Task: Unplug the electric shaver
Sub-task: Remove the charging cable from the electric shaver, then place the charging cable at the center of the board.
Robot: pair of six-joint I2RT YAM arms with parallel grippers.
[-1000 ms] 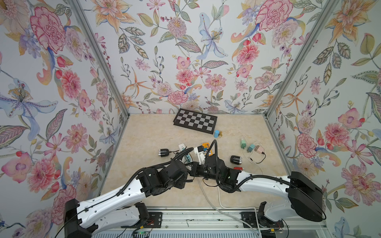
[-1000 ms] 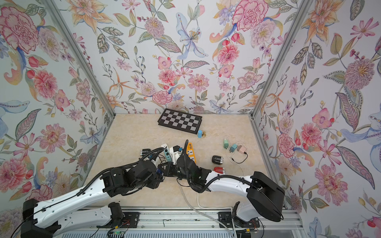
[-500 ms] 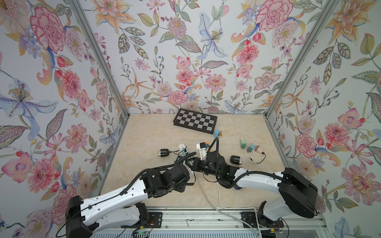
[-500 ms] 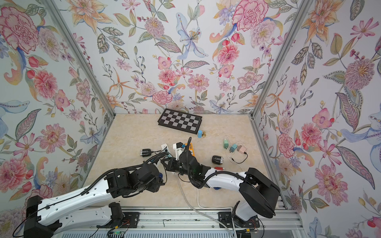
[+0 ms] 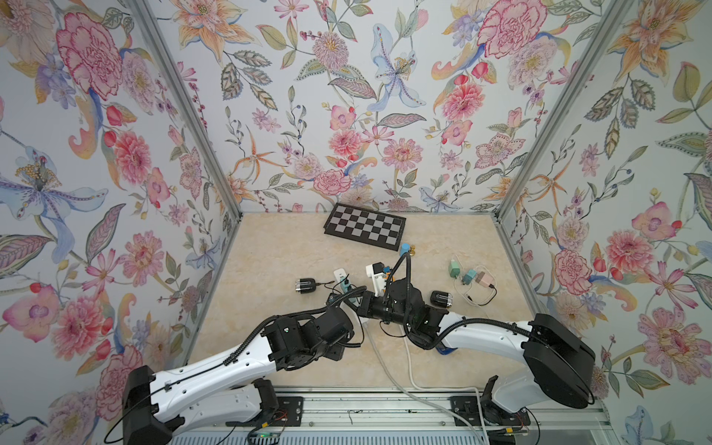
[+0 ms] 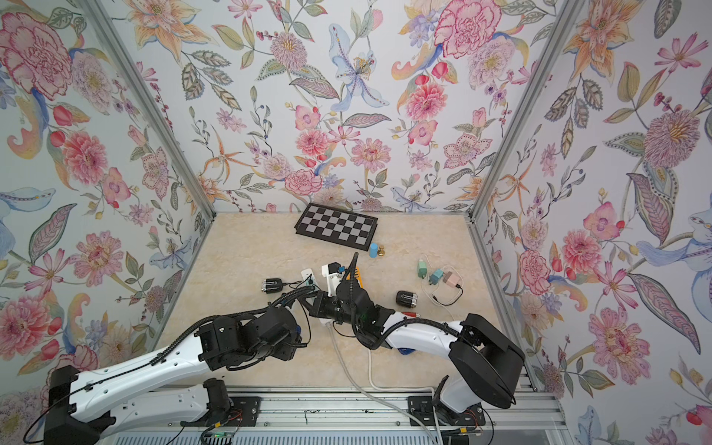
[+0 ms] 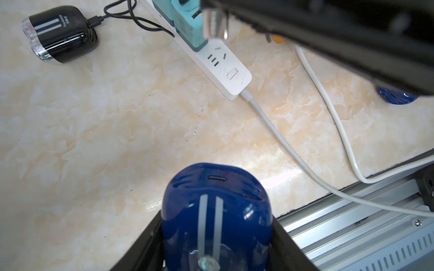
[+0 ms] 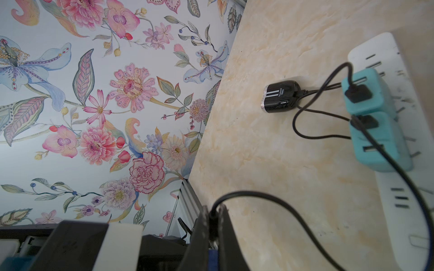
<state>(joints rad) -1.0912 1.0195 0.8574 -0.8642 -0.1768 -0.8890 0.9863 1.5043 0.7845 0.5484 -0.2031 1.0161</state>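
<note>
Blue shaver [image 7: 216, 211] is clamped between the left gripper [image 7: 216, 237] fingers, port end sticking out past the tips. The port [image 7: 217, 177] looks empty, no plug in it, so I judge the unplug done or nearly done. Right gripper [image 8: 213, 212] has its jaws together, pinching the black cable [image 8: 270, 199] near its free end. The plug tip is hidden between the jaws, can't tell more. From that gripper the cable loops ahead to the teal charger [image 8: 375, 138] on the white power strip [image 8: 404, 211]. A black shaver [image 7: 61, 35] lies on the table well beyond the left gripper's tips with its own lead plugged in; nothing holds it.

Handling, my guess: the blue shaver is small, hard, glossy and rounded, so probably light, stiff and a bit slippery. Grip across the wide flanks and keep clear of the port end. The cable is thin and floppy, so take it at the plug housing; the cord itself would just bend. The strip looks light and may drag if the cable is tugged.
</note>
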